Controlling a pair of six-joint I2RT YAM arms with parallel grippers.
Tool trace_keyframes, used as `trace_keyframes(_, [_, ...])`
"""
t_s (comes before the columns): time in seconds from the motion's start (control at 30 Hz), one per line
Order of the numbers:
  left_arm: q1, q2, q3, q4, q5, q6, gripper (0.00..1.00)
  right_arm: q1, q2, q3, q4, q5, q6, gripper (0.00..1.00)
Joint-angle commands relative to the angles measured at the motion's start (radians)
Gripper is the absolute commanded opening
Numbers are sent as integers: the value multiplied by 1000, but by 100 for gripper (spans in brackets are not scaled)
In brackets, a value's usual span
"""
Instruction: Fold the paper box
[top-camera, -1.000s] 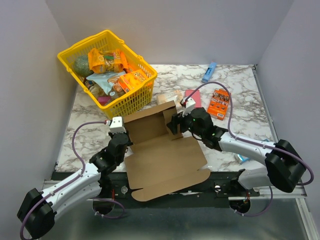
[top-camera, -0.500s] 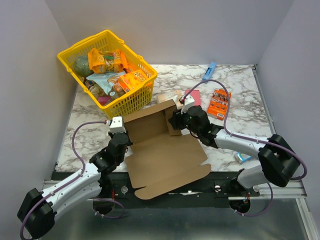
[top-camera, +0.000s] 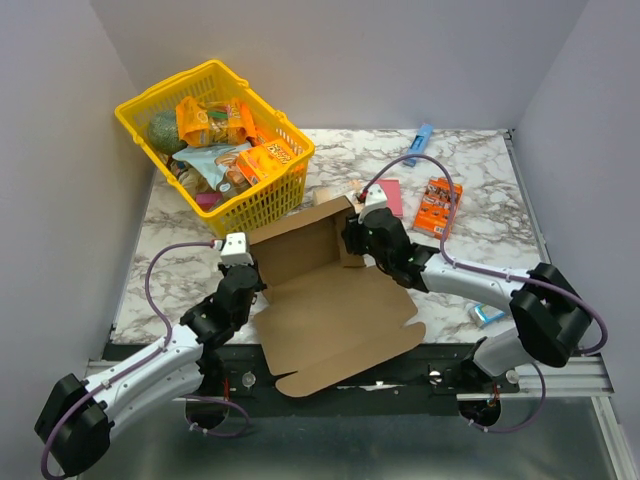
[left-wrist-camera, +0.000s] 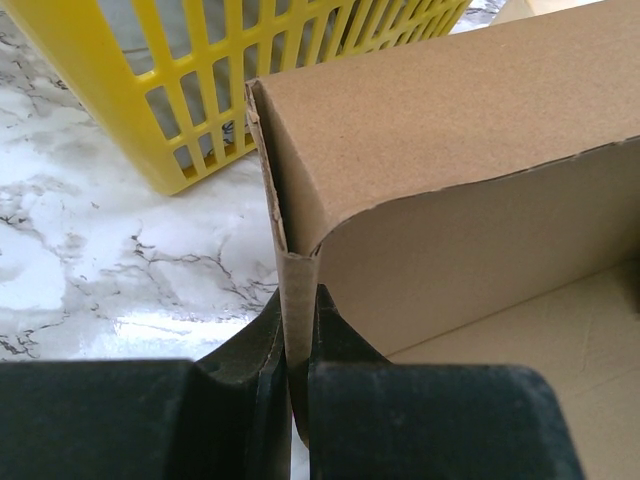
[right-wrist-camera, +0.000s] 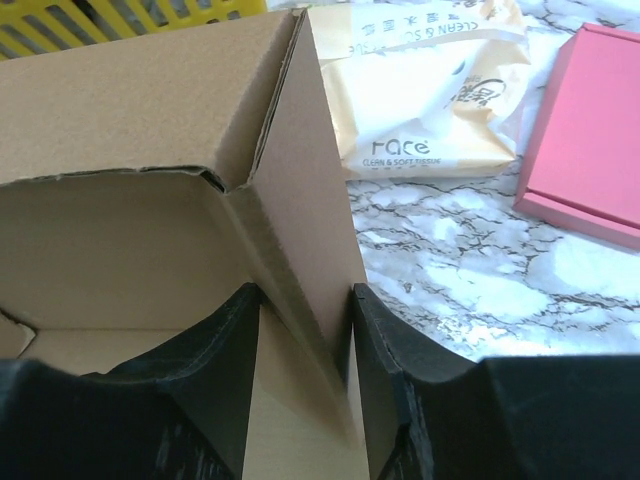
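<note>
Only wrist view shows left claw (left-wrist-camera: 298, 340) pinching paper box (left-wrist-camera: 450, 130) wall

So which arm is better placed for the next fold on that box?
Probably the right: the right gripper straddles an upright side wall of the paper box, ready to fold it. The left gripper is busy pinching the opposite wall.

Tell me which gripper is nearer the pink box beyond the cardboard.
Right. The right gripper straddles the right wall of the paper box, with the pink box just beyond it. The left gripper pinches the opposite wall, farther away.
</note>
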Motion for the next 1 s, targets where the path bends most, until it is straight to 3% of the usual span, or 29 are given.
trace_keyframes(0.0, [-18,-5,22,28,127,-12,0,-10,34,38,-99,260,-4,39])
trace_keyframes(0.27, [-16,9,46,19,136,-16,0,17,86,92,-206,490,30,39])
trace_keyframes(0.47, [-18,7,57,10,138,-13,0,27,123,106,-249,541,51,40])
trace_keyframes(0.57, [-16,-1,59,0,135,-13,0,27,107,90,-246,499,74,43])
trace_keyframes(0.7, [-18,-10,62,-7,141,-13,0,27,74,69,-202,343,68,62])
trace_keyframes(0.8, [-16,-21,62,-12,146,-13,0,27,46,44,-184,229,70,70])
trace_keyframes(0.97, [-16,-34,59,-24,142,-13,0,28,-1,-26,-165,117,108,76])
